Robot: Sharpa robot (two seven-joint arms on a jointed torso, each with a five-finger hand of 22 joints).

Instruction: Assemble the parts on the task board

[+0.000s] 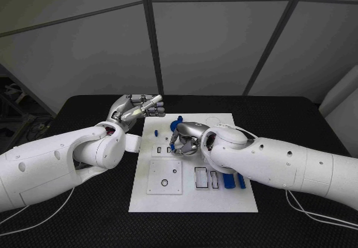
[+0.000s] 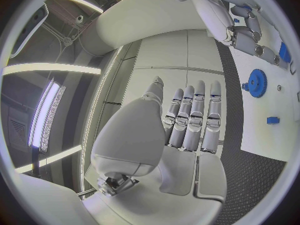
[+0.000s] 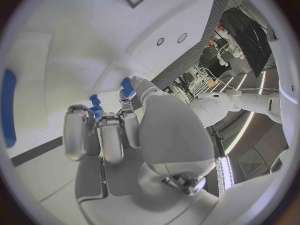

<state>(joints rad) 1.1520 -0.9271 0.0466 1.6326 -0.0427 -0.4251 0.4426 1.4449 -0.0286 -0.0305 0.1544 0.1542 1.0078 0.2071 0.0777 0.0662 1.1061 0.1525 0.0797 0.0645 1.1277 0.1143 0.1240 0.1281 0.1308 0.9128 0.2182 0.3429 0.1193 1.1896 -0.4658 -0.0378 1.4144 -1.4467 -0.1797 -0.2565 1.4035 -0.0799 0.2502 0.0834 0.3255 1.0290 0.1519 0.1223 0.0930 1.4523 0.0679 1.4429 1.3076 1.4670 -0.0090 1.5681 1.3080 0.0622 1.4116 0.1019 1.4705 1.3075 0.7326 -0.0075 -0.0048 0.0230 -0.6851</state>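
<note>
White task board (image 1: 195, 199), flat in the middle of the black table (image 1: 82, 222).

Left hand (image 1: 138, 108): up in the air, just past the far left corner of the board. Touches nothing. In the left wrist view, fingers (image 2: 195, 120) straight and side by side, thumb a little apart, palm bare. Holds nothing.

Right hand (image 1: 187, 139): low over the far half of the board, fingers curled down toward it. In the right wrist view, fingers (image 3: 112, 135) bent in, with two little blue bits (image 3: 95, 105) right at the tips. One is pinched between the fingertips.

Blue gear (image 1: 177, 124): on the far end of the board, between the two hands, near the right hand. Seen in the left wrist view too (image 2: 256, 82), lying flat.

Small blue part (image 1: 155, 133): on the board's left side, close to the gear, apart from both hands.

Two blue bars (image 1: 234, 180): side by side on the near right part of the board, next to the right arm.

Grey square plate (image 1: 165, 176): on the near left part of the board, close to the right hand, well apart from the left.
</note>
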